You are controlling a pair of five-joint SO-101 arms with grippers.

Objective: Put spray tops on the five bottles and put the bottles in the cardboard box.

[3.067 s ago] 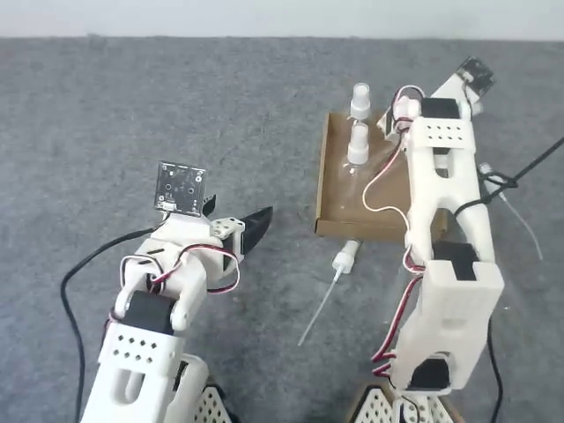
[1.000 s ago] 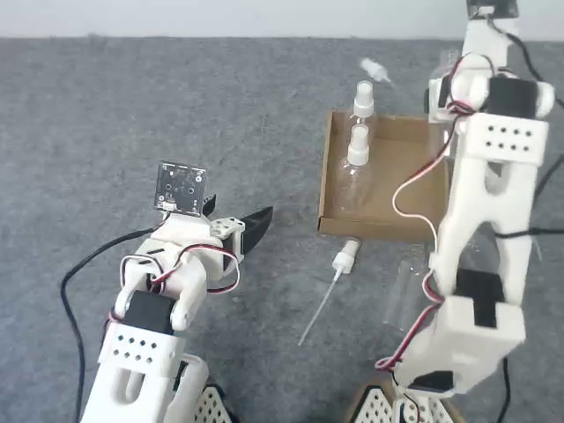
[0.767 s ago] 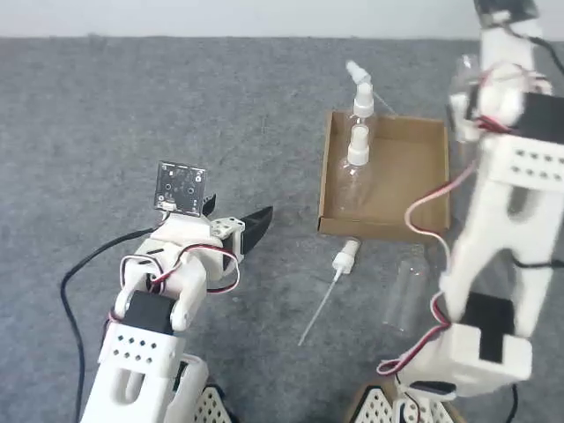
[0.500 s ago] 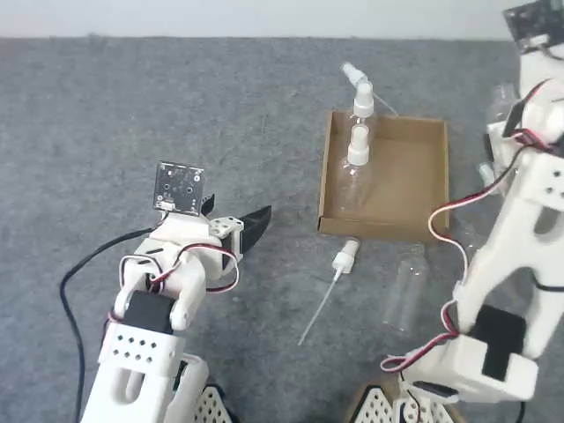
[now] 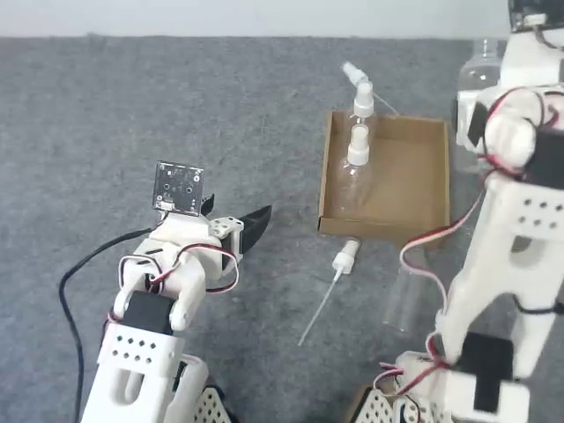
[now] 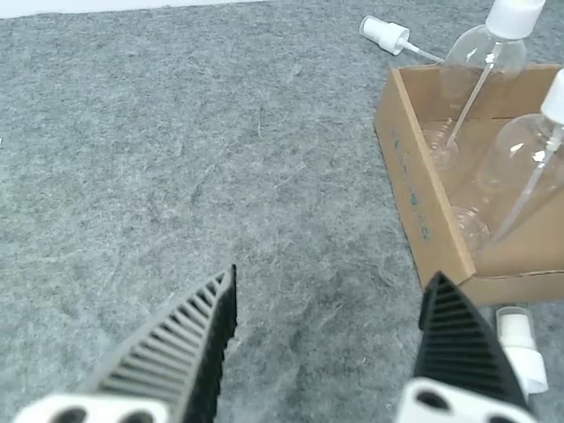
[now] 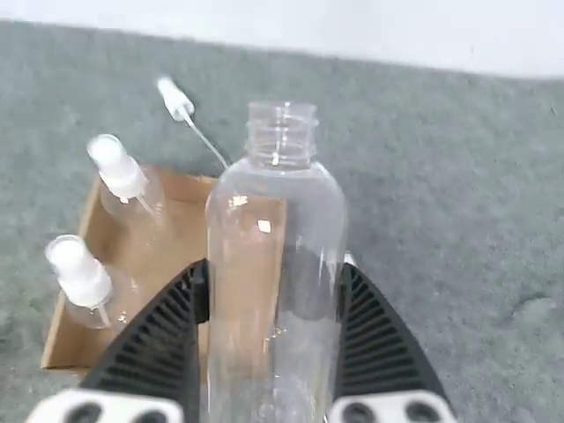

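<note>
Right wrist view: R jaws tight on capless bottle; L jaws wide apart, empty.

The cardboard box is a shallow, open-topped brown tray lying flat on the grey carpet. 2 clear bottles stand upright inside it along 1 side wall, each with a white spray top fitted. The corner bottle is in the box's far corner, and the second bottle is just beside it, toward the near wall. A loose spray top with a dip tube lies just beyond that far corner. Another spray top, its long tube trailing, lies just outside the near wall. Near it an uncapped bottle lies on its side. The held bottle, clear and uncapped, is upright, clamped in the right gripper by the box's opposite side wall.
</note>
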